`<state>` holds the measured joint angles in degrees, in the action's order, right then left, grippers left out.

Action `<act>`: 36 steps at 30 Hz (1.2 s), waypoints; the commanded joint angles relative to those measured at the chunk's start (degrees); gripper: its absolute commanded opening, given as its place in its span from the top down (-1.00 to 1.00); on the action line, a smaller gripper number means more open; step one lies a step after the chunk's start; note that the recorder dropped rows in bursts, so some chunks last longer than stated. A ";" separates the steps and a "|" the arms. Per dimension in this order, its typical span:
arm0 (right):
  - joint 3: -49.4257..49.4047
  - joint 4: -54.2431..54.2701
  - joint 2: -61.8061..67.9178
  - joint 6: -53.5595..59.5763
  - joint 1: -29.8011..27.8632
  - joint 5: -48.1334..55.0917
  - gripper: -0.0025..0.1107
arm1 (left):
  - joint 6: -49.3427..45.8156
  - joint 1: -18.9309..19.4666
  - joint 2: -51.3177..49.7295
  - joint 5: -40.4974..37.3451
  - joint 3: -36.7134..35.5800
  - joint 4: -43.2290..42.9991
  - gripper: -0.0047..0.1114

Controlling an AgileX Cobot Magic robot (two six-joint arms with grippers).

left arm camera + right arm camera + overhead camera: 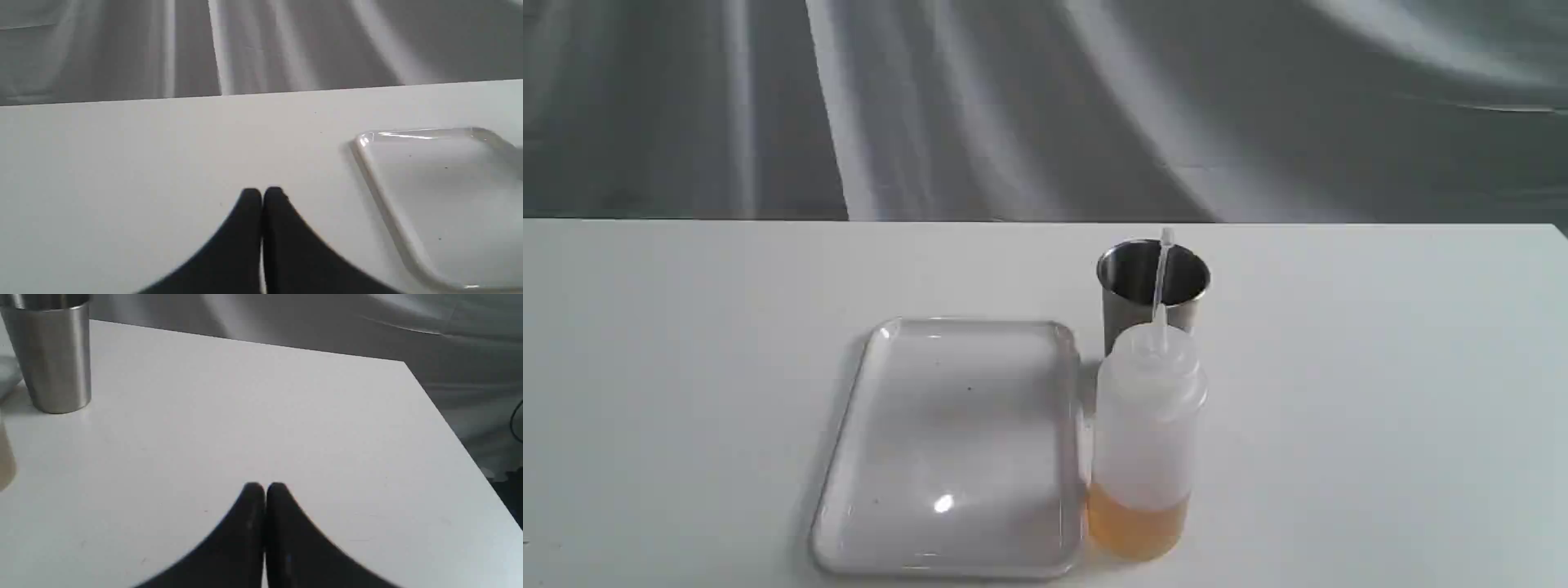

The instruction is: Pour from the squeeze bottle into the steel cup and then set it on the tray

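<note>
The squeeze bottle (1145, 445) stands upright on the white table, amber liquid in its bottom part, its thin nozzle pointing up. Directly behind it stands the steel cup (1152, 291), also seen upright in the right wrist view (51, 355). The white tray (956, 445) lies flat just left of the bottle, with nothing on it; its corner shows in the left wrist view (441, 196). My left gripper (262, 194) is shut above bare table, apart from the tray. My right gripper (265, 488) is shut over bare table, well away from the cup. Neither gripper appears in the exterior view.
The white table (1380, 392) ends at its far edge against a grey draped backdrop (1045, 106). In the right wrist view the table's corner (404, 363) and side edge drop off toward a dark floor with a cable.
</note>
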<state>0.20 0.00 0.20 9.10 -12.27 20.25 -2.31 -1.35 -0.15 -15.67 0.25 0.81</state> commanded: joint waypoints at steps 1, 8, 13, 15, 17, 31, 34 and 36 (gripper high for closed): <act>-0.20 0.63 -0.20 0.09 -0.31 -0.02 0.96 | 0.35 0.09 0.15 0.43 -0.25 0.06 0.92; -0.20 0.63 -0.20 0.09 -0.31 0.13 0.96 | 0.22 0.09 0.15 0.43 -0.25 0.06 0.92; -0.20 0.63 -0.20 0.09 -0.31 0.23 0.96 | 0.22 0.09 0.15 0.43 -0.25 0.06 0.92; -0.20 0.63 -0.20 0.09 -0.31 0.61 0.96 | 0.34 0.09 0.15 0.43 -0.25 0.06 0.92; 1.19 0.63 -0.20 0.09 -0.31 1.97 0.96 | 0.34 0.09 0.15 0.43 -0.25 0.06 0.92; 26.15 0.00 19.00 0.09 -0.31 12.51 0.96 | 0.22 0.09 0.15 0.43 -0.25 0.06 0.92; 31.91 0.00 26.68 0.09 -0.31 12.51 0.96 | 0.22 0.09 0.15 0.43 -0.25 0.06 0.92; 35.74 0.00 31.41 0.09 -0.31 12.51 0.96 | 0.22 0.09 0.15 0.43 -0.25 0.06 0.92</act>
<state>33.24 0.35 28.24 9.10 -12.27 32.70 -2.31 -1.35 -0.15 -15.67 0.25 0.81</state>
